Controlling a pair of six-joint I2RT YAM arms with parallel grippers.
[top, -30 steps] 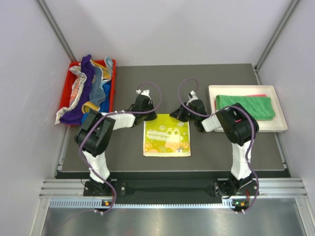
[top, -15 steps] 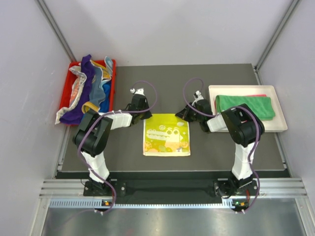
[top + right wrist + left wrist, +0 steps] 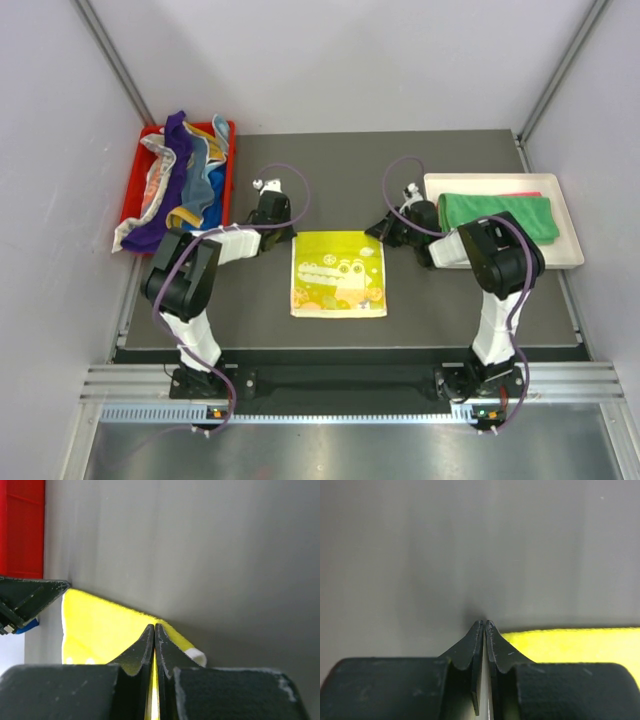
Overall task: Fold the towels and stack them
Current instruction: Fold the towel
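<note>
A yellow-green patterned towel lies flat and spread open in the middle of the dark mat. My left gripper is shut and empty, low over the mat just left of the towel's far left corner. In the left wrist view its tips are over bare mat, with the towel's edge to their right. My right gripper is shut by the towel's far right corner. In the right wrist view its tips are over that towel corner, which curls up white.
A red bin at the far left holds a heap of mixed towels, some hanging over its edge. A white tray at the far right holds a folded green towel on a pink one.
Both grippers have moved outward along the towel's far edge toward its corners, the left one to the left and the right one to the right. The towel has stayed flat in place.
</note>
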